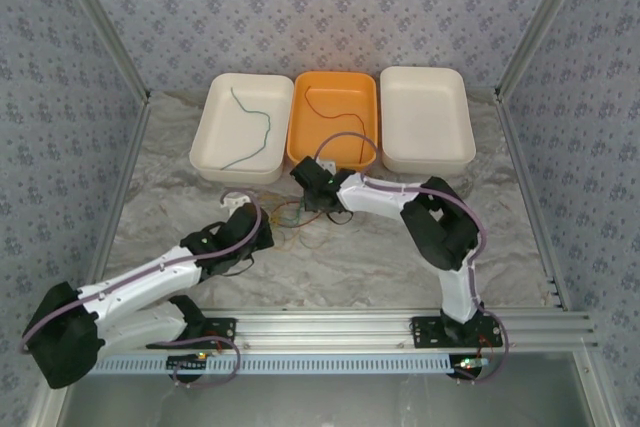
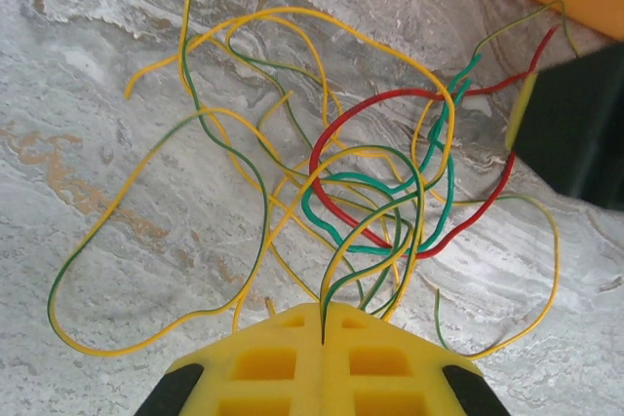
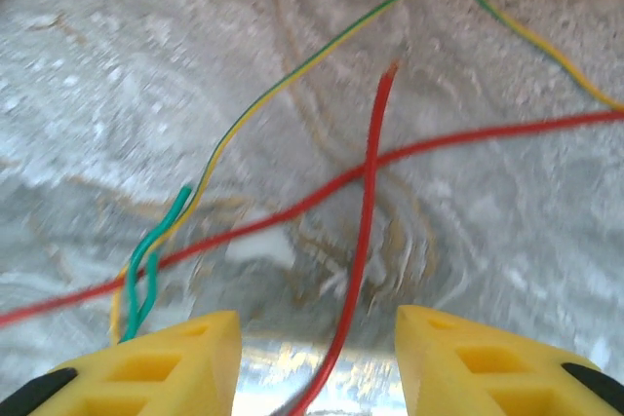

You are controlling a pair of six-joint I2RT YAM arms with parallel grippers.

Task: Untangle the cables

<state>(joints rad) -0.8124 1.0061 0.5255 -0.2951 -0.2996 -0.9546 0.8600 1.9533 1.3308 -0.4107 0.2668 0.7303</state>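
Left claw (image 2: 322,333) pinches cables (image 2: 382,245); right claw (image 3: 317,338) straddles one red cable (image 3: 369,192).

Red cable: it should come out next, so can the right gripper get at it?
Probably yes: the red cable runs straight between the open fingers of the right gripper, with nothing lying over it there.

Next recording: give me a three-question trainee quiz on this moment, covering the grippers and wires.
1. True or false: the left gripper is shut on the tangle.
2. Which wire passes between the right gripper's open fingers? A white, B red, C blue.
3. Fill in: the left white tray holds one ___ wire.
Key: 1 true; 2 B, the red wire; 3 green, the green wire.
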